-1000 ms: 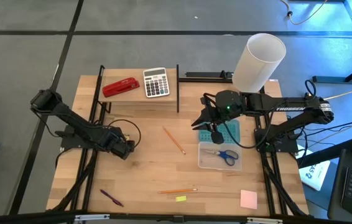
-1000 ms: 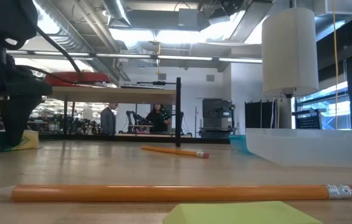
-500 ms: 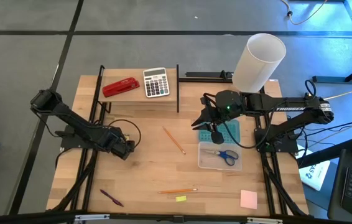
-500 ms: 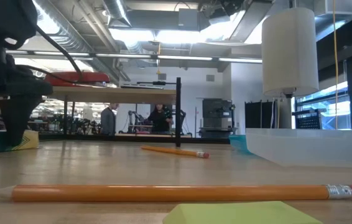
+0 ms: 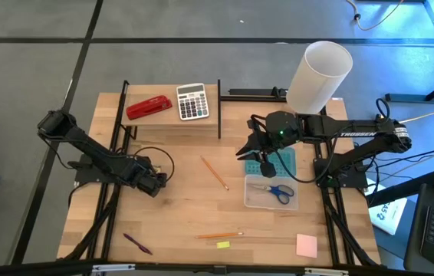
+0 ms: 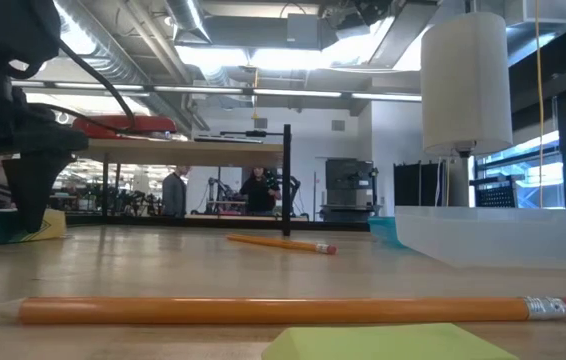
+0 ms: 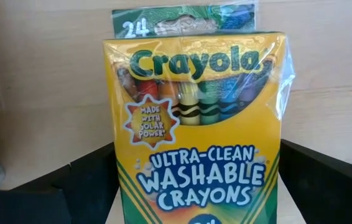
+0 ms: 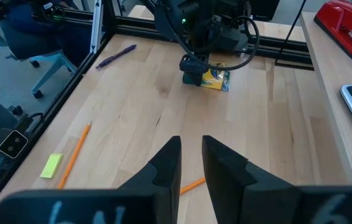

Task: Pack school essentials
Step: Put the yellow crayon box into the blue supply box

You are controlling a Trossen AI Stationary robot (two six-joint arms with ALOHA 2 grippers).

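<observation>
High view first: the left gripper (image 5: 156,182) sits low near the tabletop's (image 5: 186,207) left edge, its fingers open around the crayon box (image 7: 198,124), which fills the left wrist view, presumably ready to be carried to the clear tray (image 5: 251,201) by the right edge, where the scissors (image 5: 272,190) already lie. The right gripper (image 5: 249,147) hangs just beyond that tray, fingers (image 8: 166,165) nearly together and holding nothing. Two pencils (image 5: 215,172), a purple pen (image 5: 137,244) and the pink note pad (image 5: 306,245) wait nearer the front edge.
</observation>
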